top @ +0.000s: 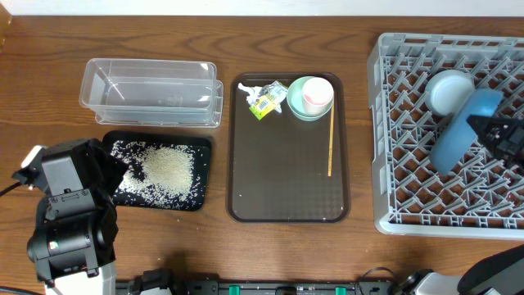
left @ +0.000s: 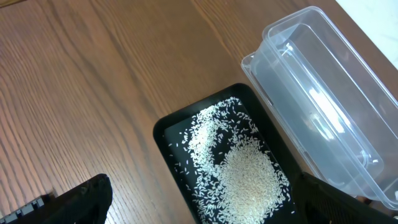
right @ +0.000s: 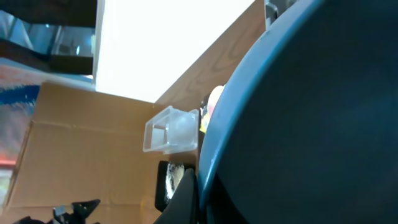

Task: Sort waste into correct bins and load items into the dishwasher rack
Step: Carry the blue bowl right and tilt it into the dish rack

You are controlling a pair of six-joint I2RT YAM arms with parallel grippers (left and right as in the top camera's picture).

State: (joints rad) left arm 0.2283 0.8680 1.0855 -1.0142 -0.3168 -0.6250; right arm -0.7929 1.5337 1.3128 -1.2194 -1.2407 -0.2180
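Observation:
The heap of white rice (top: 168, 168) lies in the shallow black tray (top: 205, 147), also in the left wrist view (left: 245, 174). My left gripper (top: 105, 174) hangs open and empty over that tray's left end (left: 205, 208). The clear tub (top: 151, 90) stands behind it. The crumpled wrapper (top: 266, 100), the green cup with pink inside (top: 311, 97) and the wooden stick (top: 331, 143) are on the brown serving tray. My right gripper (top: 498, 135) is shut on the dark-blue dish (top: 460, 131), held on edge in the grey rack (top: 393, 123), beside the light-blue bowl (top: 450, 90).
The brown serving tray (top: 286, 197) lies between the black tray and the rack. The clear tub (left: 323, 99) holds nothing visible. In the right wrist view the dish (right: 311, 124) fills most of the frame against my finger (right: 198, 193).

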